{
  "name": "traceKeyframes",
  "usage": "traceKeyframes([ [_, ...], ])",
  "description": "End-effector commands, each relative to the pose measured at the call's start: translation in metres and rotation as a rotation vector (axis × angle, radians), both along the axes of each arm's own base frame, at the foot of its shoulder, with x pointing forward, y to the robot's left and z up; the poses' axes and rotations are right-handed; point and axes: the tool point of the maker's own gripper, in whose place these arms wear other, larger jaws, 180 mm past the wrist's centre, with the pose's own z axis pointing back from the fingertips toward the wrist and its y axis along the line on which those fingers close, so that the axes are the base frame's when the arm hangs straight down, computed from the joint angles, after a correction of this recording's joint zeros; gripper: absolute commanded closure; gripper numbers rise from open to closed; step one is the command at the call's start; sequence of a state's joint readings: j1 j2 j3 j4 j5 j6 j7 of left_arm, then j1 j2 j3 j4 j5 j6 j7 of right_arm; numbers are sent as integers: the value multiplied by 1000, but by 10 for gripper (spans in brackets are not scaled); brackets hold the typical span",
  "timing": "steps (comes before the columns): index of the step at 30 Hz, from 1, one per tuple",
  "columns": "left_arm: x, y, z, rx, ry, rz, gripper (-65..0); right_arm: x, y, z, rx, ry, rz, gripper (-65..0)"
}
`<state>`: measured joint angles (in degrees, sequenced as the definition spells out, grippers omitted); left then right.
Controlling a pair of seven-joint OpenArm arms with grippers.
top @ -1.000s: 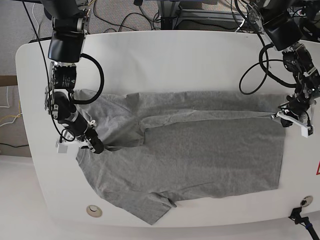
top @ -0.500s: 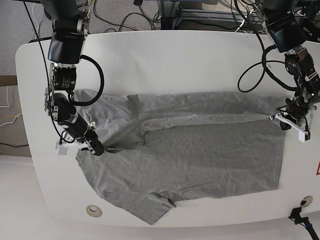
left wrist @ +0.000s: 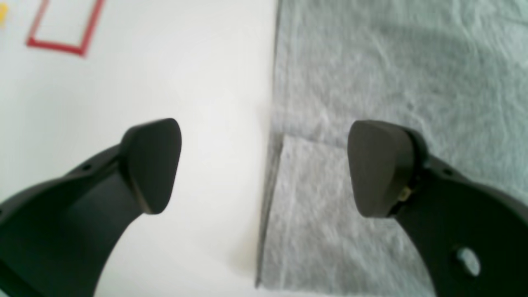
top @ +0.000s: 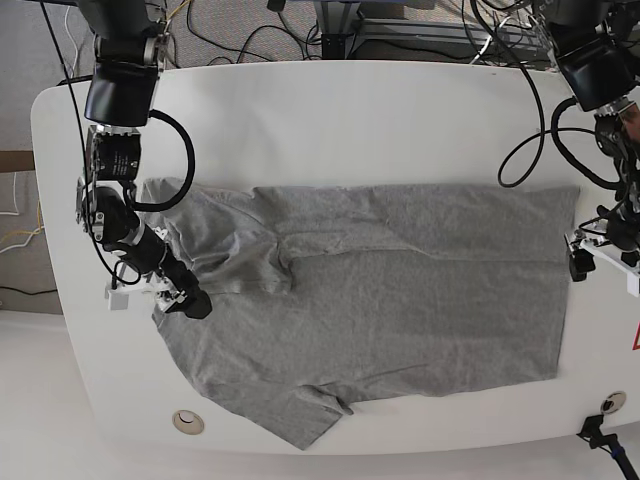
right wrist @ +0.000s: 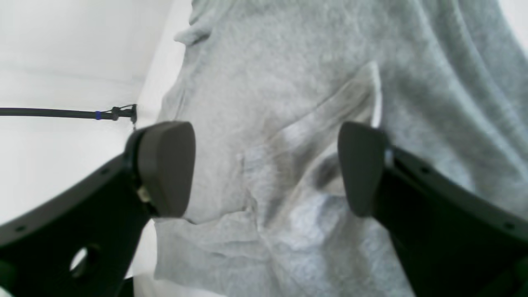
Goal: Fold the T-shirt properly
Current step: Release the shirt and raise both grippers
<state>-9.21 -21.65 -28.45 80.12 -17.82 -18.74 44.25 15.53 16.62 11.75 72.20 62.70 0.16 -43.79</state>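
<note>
Over at the shirt's left edge in the base view, the right hand (top: pixel 190 303) is hovering well above the grey cloth by the folded-in sleeve. Its wrist view is showing the two dark pads (right wrist: pixel 165 167) standing wide apart with nothing between them, only rumpled fabric underneath. The T-shirt (top: pixel 400 320) is lying spread across the middle of the white counter (top: pixel 330 130), plain side up, its top band folded down along its length into a long crease. The lower sleeve (top: pixel 305 420) is poking out toward the counter's near edge, close to a small round fitting (top: pixel 187 421) set in the counter just left of it. Moving along to the shirt's right edge, the left hand (top: pixel 602 256) is sitting just beside the hem, over bare counter. In its wrist view the pads (left wrist: pixel 152 165) are spread wide and empty, one over white counter, the other over cloth, with the folded corner of the hem lying flat between them. Whether either pad is brushing the fabric is hard to say from here. A red outlined mark (left wrist: pixel 62 29) is showing on the counter beyond the hem.
</note>
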Motion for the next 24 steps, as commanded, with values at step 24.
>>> traceKeyframes([
  [24,-83,-22,23,245,-218,-196,-604,-103,-45,-25,-1048,-7,404,-522],
])
